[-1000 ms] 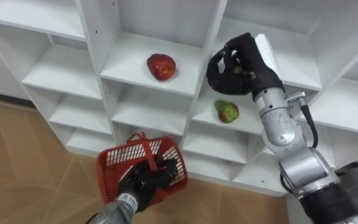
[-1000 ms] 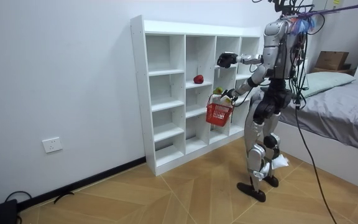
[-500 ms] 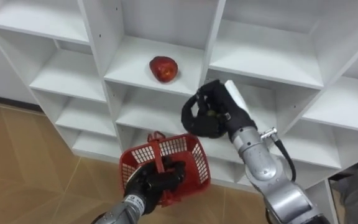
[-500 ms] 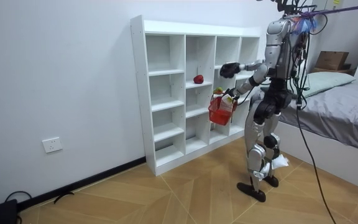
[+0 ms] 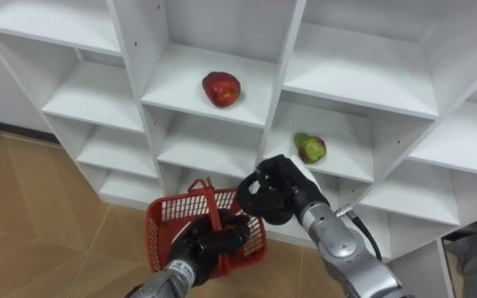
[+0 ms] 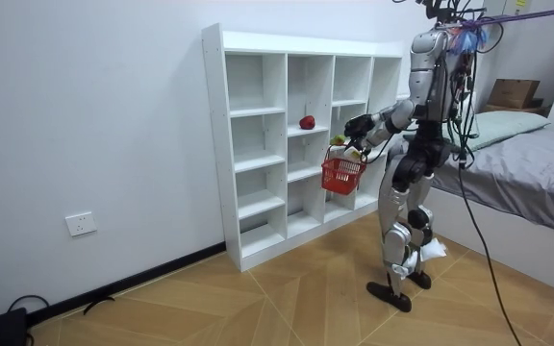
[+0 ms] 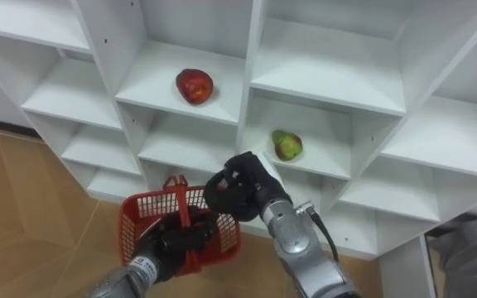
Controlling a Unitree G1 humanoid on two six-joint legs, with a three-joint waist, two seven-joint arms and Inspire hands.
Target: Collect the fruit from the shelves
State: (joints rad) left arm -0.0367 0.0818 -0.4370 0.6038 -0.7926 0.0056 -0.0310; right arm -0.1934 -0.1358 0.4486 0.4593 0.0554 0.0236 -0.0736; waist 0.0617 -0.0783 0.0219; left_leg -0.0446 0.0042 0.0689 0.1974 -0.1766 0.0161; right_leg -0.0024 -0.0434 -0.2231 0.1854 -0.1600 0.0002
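Your fruits: a red apple [image 5: 221, 88] lies mid-shelf in one closet [image 5: 288, 50] compartment. A green fruit [image 5: 310, 148] blushed with red sits in the next column to the right, one shelf lower, toward that compartment's left wall. Your left hand [image 5: 214, 244] is clamped round the handle of the red basket [image 5: 172, 223], held in front of the lower shelves. Your right hand [image 5: 272, 189] hangs just over the basket's right rim, fingers curled tight; you cannot tell whether they enclose anything. Bare floor [image 5: 23, 215] lies open to the left, and a bed [image 6: 537, 183] stands behind the robot.
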